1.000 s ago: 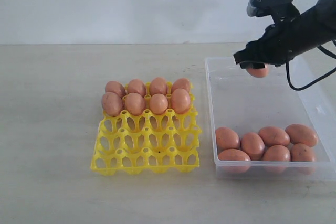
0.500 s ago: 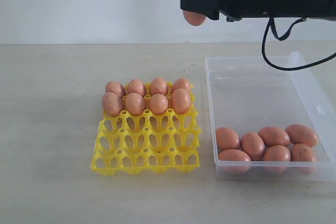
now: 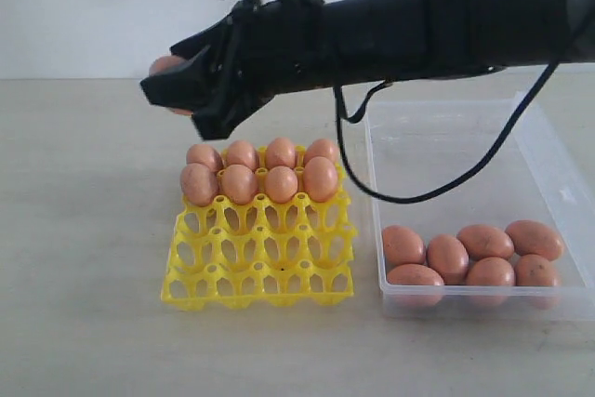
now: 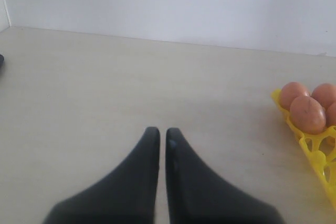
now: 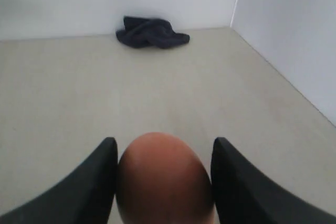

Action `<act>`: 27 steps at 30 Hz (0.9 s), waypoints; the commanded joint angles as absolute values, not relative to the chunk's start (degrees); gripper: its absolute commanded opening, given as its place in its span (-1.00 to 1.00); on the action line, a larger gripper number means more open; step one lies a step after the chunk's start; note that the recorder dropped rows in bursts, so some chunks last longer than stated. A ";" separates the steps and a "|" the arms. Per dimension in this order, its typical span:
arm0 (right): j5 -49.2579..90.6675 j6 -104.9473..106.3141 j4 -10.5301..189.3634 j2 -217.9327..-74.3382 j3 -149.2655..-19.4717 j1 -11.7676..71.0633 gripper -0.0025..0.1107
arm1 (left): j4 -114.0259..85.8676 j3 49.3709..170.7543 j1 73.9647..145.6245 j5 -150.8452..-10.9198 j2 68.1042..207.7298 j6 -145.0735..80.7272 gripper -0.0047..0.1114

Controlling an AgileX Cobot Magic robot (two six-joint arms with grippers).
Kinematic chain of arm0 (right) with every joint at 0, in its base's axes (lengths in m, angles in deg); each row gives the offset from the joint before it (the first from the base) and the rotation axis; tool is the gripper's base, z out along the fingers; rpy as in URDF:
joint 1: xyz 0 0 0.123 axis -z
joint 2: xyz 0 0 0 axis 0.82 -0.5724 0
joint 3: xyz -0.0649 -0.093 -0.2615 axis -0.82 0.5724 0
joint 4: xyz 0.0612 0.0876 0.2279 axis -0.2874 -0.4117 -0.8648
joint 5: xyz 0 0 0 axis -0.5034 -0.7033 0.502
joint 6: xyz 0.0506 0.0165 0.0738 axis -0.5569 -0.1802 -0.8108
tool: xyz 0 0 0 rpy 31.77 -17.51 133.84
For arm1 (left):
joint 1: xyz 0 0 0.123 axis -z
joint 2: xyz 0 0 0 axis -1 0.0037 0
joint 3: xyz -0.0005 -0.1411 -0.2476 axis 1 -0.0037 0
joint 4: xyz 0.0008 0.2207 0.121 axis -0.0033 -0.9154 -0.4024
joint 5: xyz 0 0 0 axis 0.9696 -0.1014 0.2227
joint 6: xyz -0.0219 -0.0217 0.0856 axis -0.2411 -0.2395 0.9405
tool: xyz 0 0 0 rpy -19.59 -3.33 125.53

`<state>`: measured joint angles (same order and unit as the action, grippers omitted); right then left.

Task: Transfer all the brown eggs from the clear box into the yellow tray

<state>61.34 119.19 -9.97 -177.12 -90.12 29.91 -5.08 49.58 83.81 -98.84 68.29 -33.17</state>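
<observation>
Over the last second the right arm had swung from above the clear box across to the left, carrying one brown egg. Seven brown eggs lay bunched at the box's near end. Beside the box on the surface, the yellow tray held eight eggs in its two far rows. Further back, the arm stretched nearly level, its jaws clasping the carried egg in the air past the tray's far left corner. The left jaws stood almost together, gripping nothing, beside the tray.
</observation>
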 commanded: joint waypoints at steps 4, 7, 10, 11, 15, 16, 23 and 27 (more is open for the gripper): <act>51.56 119.52 -10.53 -181.42 -90.61 26.01 -0.96 | -5.05 49.37 83.65 -98.75 68.10 -32.94 -0.85; 51.56 115.86 -10.53 -182.91 -90.61 26.01 -0.96 | -5.05 49.37 83.65 -98.75 68.10 -32.94 -0.85; 51.87 113.15 -10.53 -183.00 -90.61 26.01 -0.96 | -5.05 49.37 83.65 -98.75 68.10 -32.94 -0.85; 52.45 113.15 -10.53 -183.00 -90.61 26.01 -0.96 | -5.05 49.37 83.65 -98.75 68.10 -32.94 -0.85; 57.95 117.24 -10.53 -182.86 -92.05 26.01 -0.96 | -5.05 49.37 83.65 -98.75 68.10 -32.94 -0.85; 59.68 118.65 -10.53 -182.86 -92.28 26.01 -0.96 | -5.05 49.37 83.65 -98.75 68.10 -32.94 -0.85; 55.53 118.67 -9.02 -182.86 -92.85 26.01 -0.96 | -5.05 49.37 83.65 -98.75 68.10 -32.94 -0.85; 47.20 113.12 1.88 -182.86 -92.85 26.01 -0.96 | -5.05 49.37 83.65 -98.75 68.10 -32.94 -0.85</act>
<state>52.89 116.61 -5.15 -183.25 -92.51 26.03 -5.08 49.58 83.81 -98.84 68.29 -33.17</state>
